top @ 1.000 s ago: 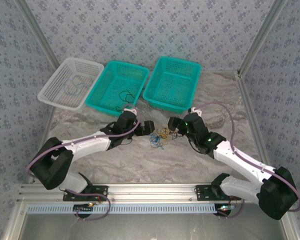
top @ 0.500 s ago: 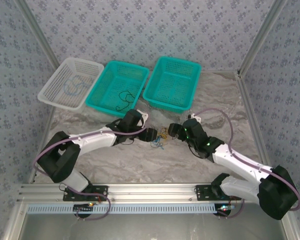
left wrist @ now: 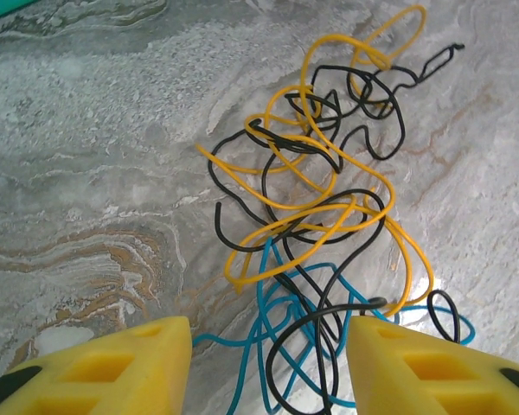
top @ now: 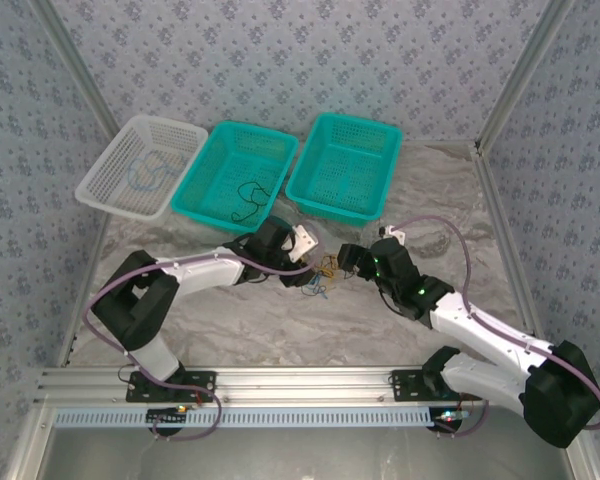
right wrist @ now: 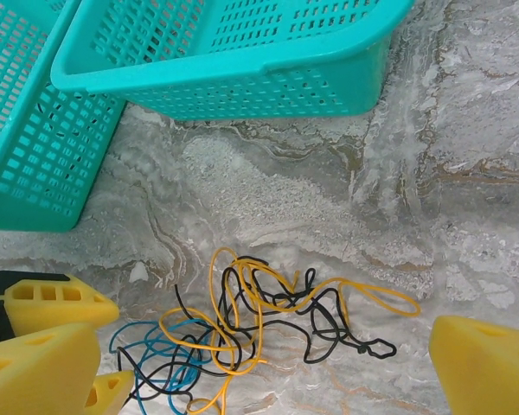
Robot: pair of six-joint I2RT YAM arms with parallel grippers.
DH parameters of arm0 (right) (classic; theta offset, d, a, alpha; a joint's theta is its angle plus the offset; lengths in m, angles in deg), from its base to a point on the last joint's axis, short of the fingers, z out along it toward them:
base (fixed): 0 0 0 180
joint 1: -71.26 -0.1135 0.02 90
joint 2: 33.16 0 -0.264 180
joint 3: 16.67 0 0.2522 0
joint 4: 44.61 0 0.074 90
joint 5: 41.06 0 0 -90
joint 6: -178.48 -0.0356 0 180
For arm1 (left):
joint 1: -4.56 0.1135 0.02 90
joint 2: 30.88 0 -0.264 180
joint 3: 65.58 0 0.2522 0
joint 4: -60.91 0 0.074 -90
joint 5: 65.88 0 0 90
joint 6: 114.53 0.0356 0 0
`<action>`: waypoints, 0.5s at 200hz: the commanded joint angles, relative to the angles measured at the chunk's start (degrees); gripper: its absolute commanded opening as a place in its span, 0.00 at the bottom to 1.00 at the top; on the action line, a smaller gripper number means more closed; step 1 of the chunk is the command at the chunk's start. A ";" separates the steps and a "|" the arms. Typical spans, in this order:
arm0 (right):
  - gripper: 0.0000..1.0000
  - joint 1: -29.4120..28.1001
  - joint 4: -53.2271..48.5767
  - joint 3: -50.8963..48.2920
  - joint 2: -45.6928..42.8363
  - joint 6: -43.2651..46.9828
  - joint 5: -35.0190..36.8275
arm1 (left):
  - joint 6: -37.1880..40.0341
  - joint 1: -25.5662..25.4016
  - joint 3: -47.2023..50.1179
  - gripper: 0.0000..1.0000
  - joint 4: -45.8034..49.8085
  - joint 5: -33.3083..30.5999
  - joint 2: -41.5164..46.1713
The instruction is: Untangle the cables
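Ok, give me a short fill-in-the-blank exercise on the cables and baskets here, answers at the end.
1. The tangled pile of thin curly cables mixes yellow, black and ___ wires.
2. The loose cable in the middle teal plastic mesh basket is ___.
3. The plastic mesh basket farthest left is ___.
4. The left pincer straddles the pile with foam pads coloured ___.
Missing words: blue, black, white, yellow.

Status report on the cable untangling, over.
Left gripper open, straddling the cables. Right gripper open over them. Cables knotted on table. Teal basket beyond, apart.
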 commanded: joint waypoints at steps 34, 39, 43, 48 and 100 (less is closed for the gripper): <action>1.00 0.64 -0.06 -0.55 -0.46 -0.24 1.21 | 8.62 -0.20 -3.95 0.47 4.78 2.16 -3.00; 1.00 0.59 -0.26 -0.43 -0.45 -0.60 1.62 | 8.62 -0.22 -4.12 0.47 4.81 2.17 -3.32; 1.00 0.63 -0.38 -0.46 -0.44 -0.92 1.87 | 8.62 -0.18 -4.15 0.47 4.80 2.18 -3.55; 1.00 0.73 -0.64 -0.33 -0.43 -1.37 2.25 | 8.61 -0.22 -4.30 0.47 4.67 2.02 -3.77; 1.00 0.70 -0.86 0.70 0.91 0.26 -0.59 | 6.25 -0.22 -4.03 0.31 0.41 2.07 -4.40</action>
